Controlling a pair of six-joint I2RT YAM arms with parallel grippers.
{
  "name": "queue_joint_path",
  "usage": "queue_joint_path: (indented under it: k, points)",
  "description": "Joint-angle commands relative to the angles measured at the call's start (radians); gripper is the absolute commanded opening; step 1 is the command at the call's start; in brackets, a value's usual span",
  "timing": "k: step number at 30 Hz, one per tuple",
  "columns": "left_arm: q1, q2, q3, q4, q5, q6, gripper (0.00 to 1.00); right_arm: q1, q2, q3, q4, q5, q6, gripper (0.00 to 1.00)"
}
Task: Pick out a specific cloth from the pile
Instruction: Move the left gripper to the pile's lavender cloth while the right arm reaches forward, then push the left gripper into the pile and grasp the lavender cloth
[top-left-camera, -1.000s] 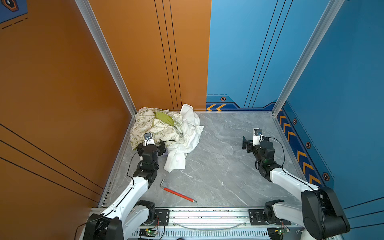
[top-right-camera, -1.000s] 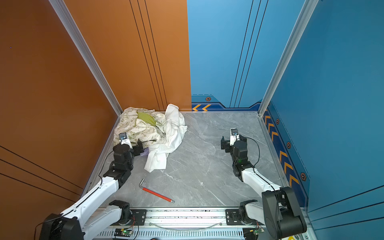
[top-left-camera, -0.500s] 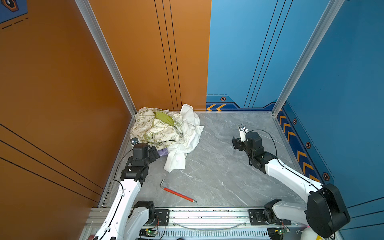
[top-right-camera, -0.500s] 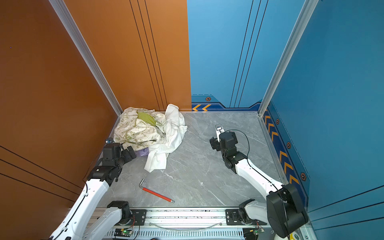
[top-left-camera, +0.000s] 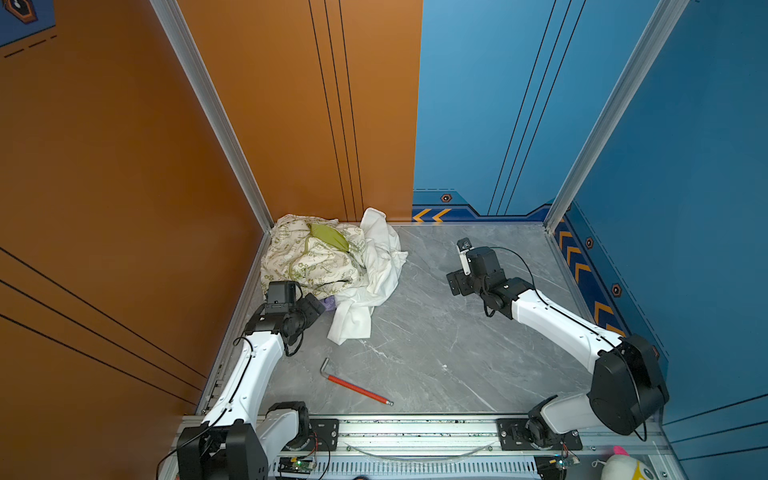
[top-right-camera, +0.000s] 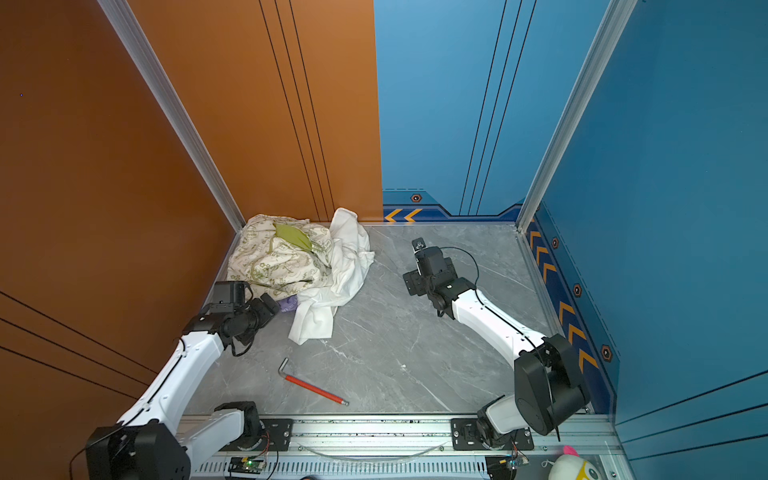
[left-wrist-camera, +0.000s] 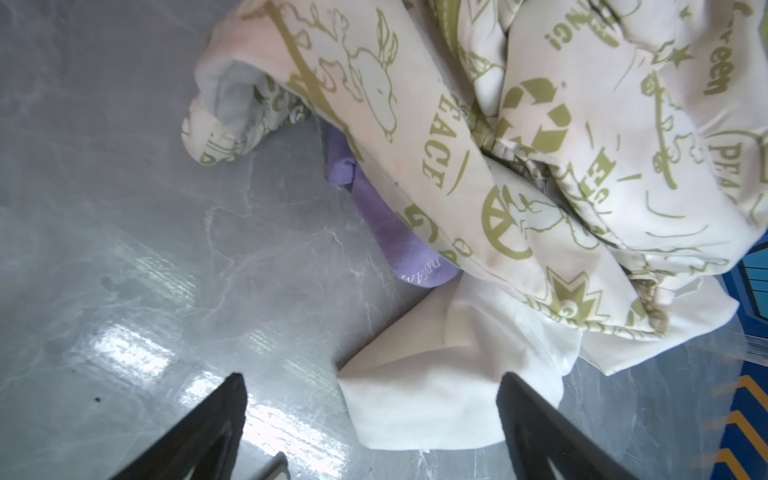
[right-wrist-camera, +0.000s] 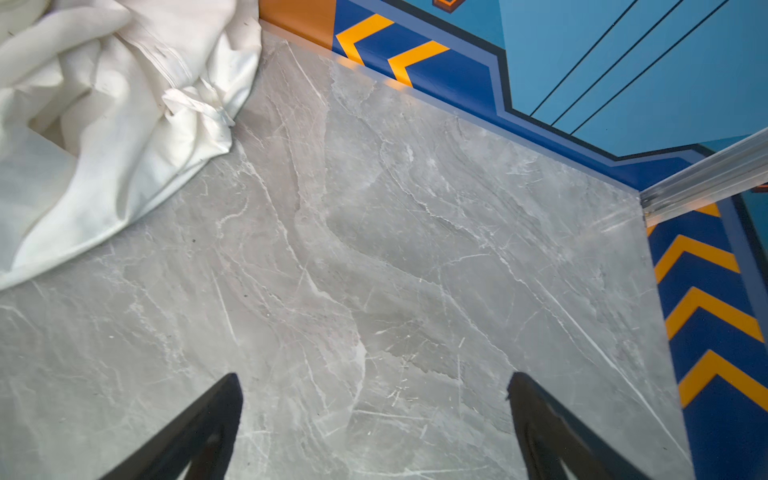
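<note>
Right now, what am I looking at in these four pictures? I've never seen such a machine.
Two white robot arms work over a grey table. Two pictures look down from overhead; two come from cameras on the arms' wrists. In the far corner lies a pile: a cream cloth with green print, an olive-green piece, a white cloth, and a lilac cloth peeking from underneath. A red-handled hex key lies nearer the front. The left gripper is open near the lilac cloth; the right gripper is open over bare table. Neither holds anything.

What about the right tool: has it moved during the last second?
Yes: in both top views the right tool swung left, away from the chevron strip, toward the white cloth.
</note>
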Motion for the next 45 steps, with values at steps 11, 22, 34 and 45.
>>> queue_joint_path:
  k: [11, 22, 34, 45]
  points:
    - [0.132, 0.083, -0.024, 0.173, 0.308, -0.231, 0.68, 0.068, 0.098, 0.106, 0.010, -0.116, 0.175, 1.00]
    - [0.162, 0.119, -0.206, 0.545, 0.355, -0.524, 0.51, 0.071, 0.124, 0.118, 0.027, -0.118, 0.179, 1.00]
    - [0.160, 0.251, -0.194, 0.656, 0.397, -0.566, 0.46, 0.071, 0.150, 0.140, 0.032, -0.125, 0.170, 1.00]
    - [0.150, 0.343, -0.175, 0.711, 0.397, -0.592, 0.41, 0.067, 0.173, 0.158, 0.032, -0.129, 0.166, 1.00]
